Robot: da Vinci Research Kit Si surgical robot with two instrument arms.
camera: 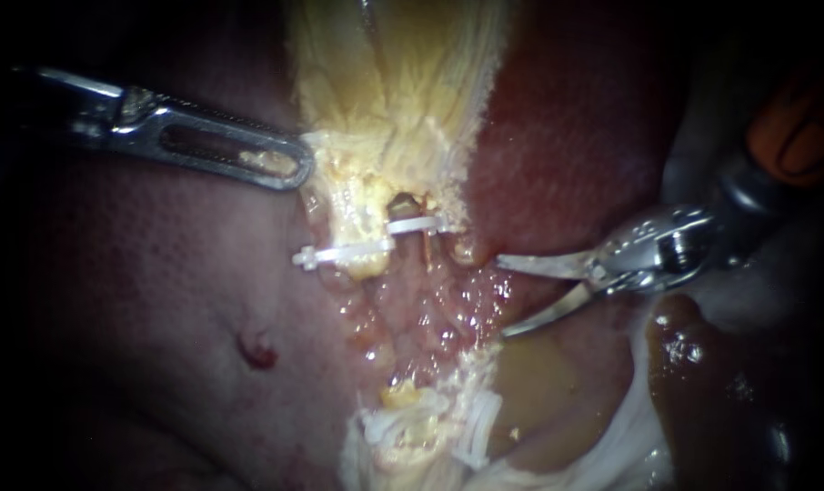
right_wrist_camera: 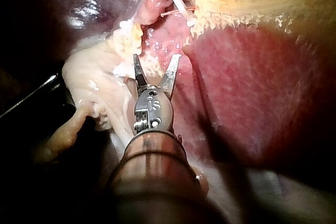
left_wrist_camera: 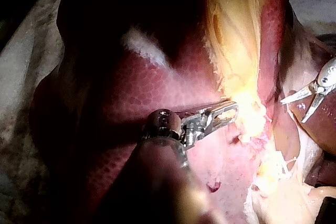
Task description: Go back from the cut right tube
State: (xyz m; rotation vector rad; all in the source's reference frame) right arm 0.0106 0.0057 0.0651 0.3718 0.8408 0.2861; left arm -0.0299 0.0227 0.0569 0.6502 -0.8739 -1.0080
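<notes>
Cut right tube (camera: pixel 402 204): short brownish-yellow stub with an open end, mid-field at the lower edge of the pale yellow fibrous tissue band (camera: pixel 394 82). A small white plastic clip (camera: pixel 416 225) crosses it right below the open end. Just beside it, toward the left instrument, is a thicker cream-yellow tube stub (camera: pixel 357 214) with a longer white clip (camera: pixel 339 255) laid crosswise. Below both stubs is a raw wet pink tissue bed (camera: pixel 430 309). Lower down, a cluster of white clips (camera: pixel 471 427) sits on pale tissue; can't tell which tube each belongs to.

Right instrument (camera: pixel 502 298): silver, two curved pointed blades, shaft in from the right. The blades are spread wide in a V with nothing between them, holding nothing. The tips are apart from the stub, off to its right at the edge of the pink bed, next to the dark red liver lobe (camera: pixel 567 136). Right wrist view agrees: right instrument (right_wrist_camera: pixel 157 60) blades spread with a clear gap, clips ahead of them, no contact.

Left instrument (camera: pixel 289 168): silver slotted jaws, shaft in from the left. The jaws are clamped on the edge of the yellow fibrous band, with a bit of yellow tissue showing in the slot. Left wrist view: left instrument (left_wrist_camera: pixel 224 113) pinches the band's margin, and the right instrument (left_wrist_camera: pixel 294 109) is well apart beyond the band.

A paler pink liver surface (camera: pixel 157 291) lies under the left shaft, with a small red spot (camera: pixel 257 353) on it.
</notes>
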